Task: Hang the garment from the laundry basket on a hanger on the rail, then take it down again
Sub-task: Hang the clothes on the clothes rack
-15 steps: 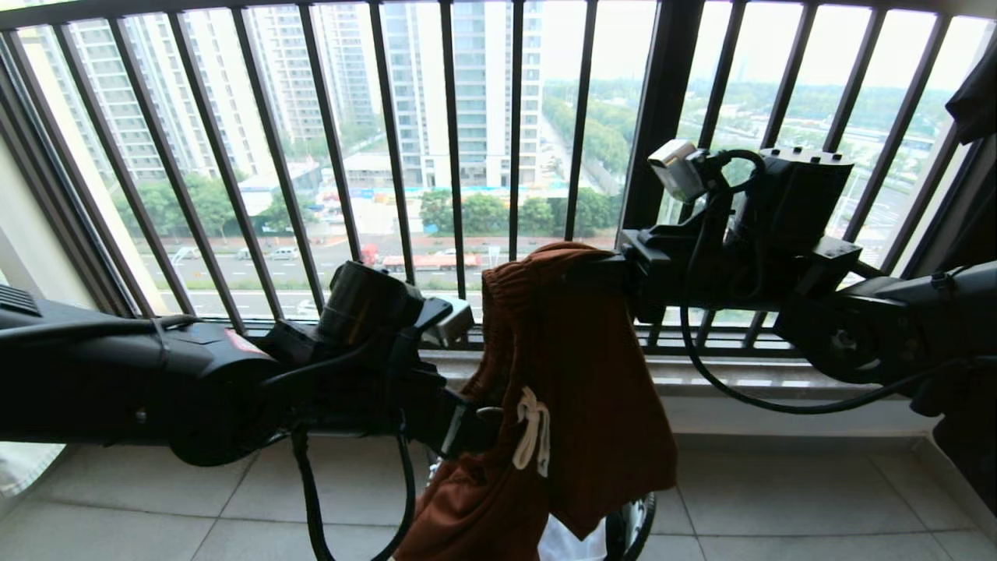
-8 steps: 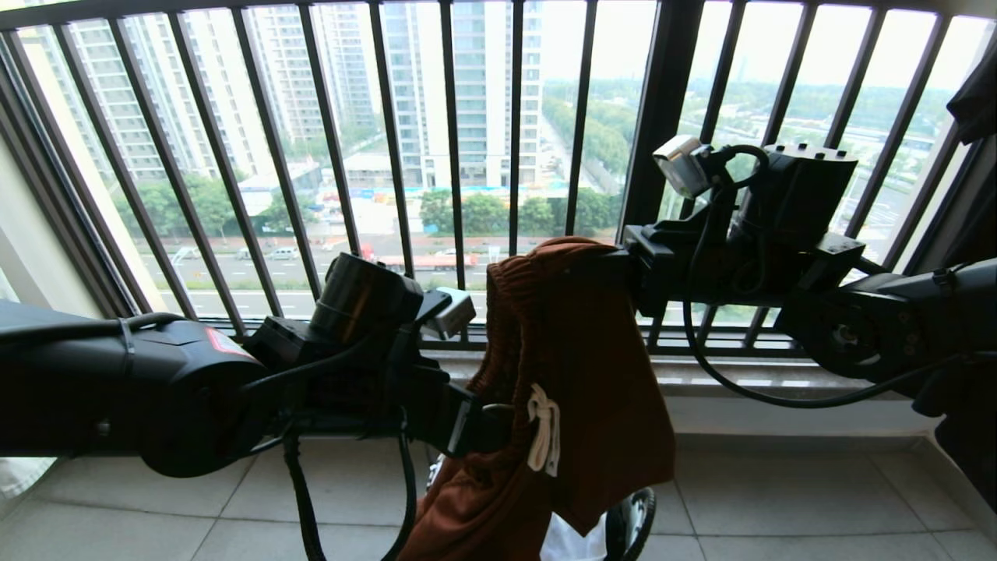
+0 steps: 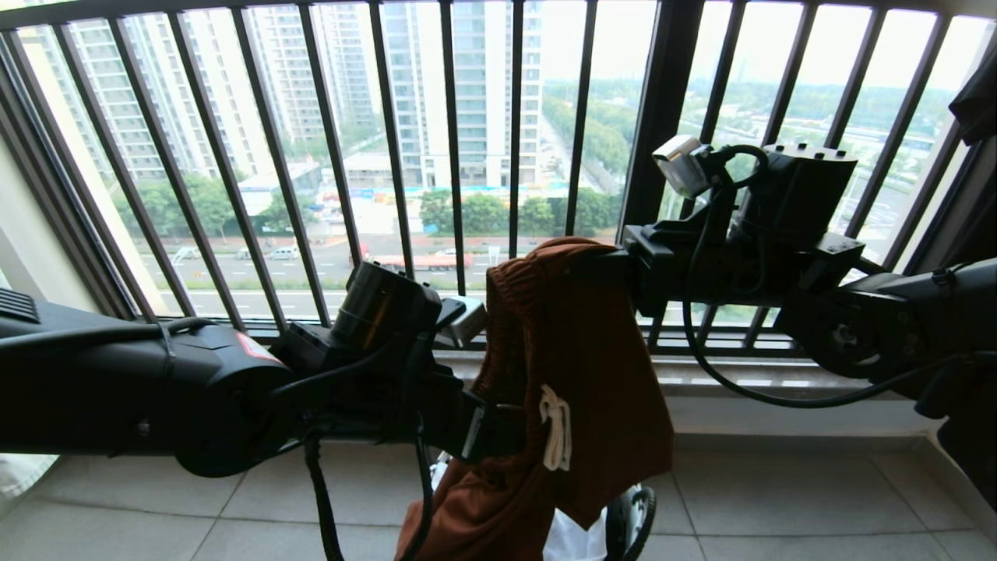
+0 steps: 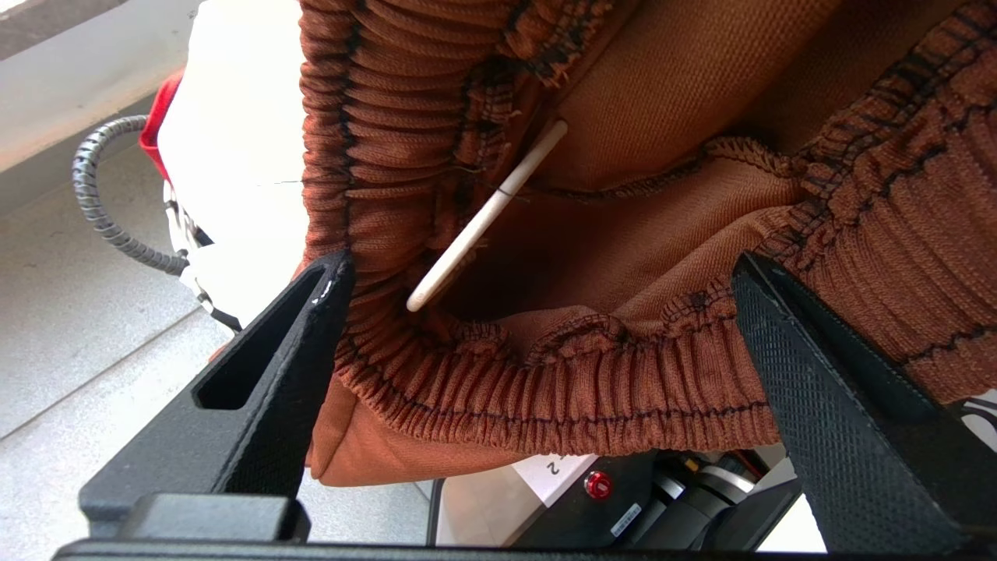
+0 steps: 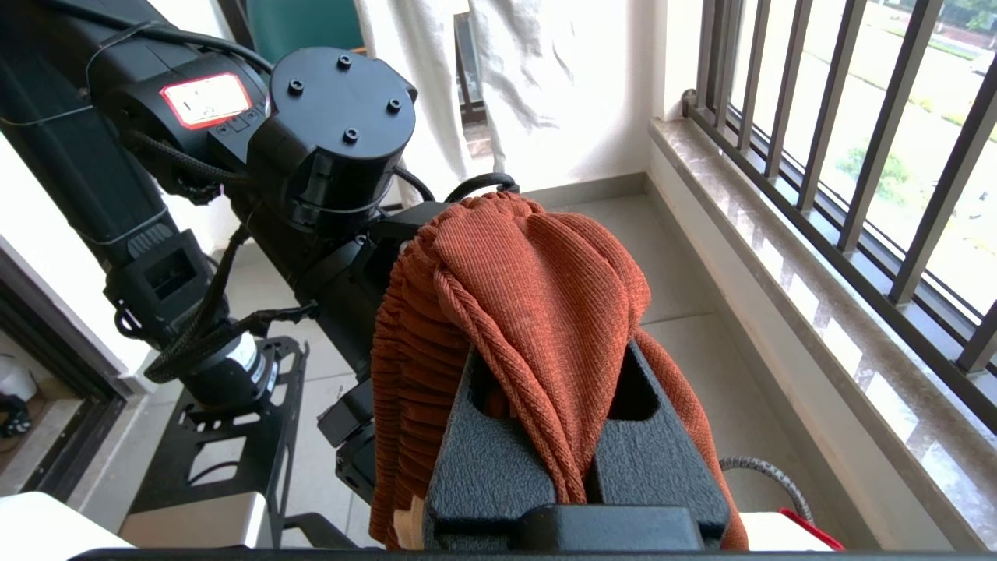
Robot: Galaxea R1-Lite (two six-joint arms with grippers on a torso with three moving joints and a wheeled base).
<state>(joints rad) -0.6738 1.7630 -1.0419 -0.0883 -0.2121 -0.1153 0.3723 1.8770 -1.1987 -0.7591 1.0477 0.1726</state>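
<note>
The garment (image 3: 592, 374), rust-brown shorts with a white drawstring (image 3: 554, 438), hangs in front of me from my right gripper (image 5: 557, 366), which is shut on a bunch of its ribbed waistband (image 5: 537, 296). My left gripper (image 4: 537, 327) is open, and its two fingers (image 4: 311, 312) straddle a lower stretch of the waistband (image 4: 592, 389) without pinching it. A slim cream-white stick (image 4: 483, 222), perhaps the drawstring's tip, lies inside the waistband. Below the shorts shows the laundry basket's dark rim (image 3: 640, 514). The hanger and the rail are out of view.
The black balcony railing (image 3: 452, 156) and its stone ledge (image 3: 779, 382) run close behind both arms. A dark garment (image 3: 974, 93) hangs at the upper right. White cloth (image 3: 572, 538) lies in the basket. Pale fabric (image 5: 498, 86) hangs at the far wall above the tiled floor (image 3: 779, 506).
My left arm has moved a little to the right, into the hanging shorts, and the drawstring has shifted right with the cloth. The right gripper has kept its hold and place.
</note>
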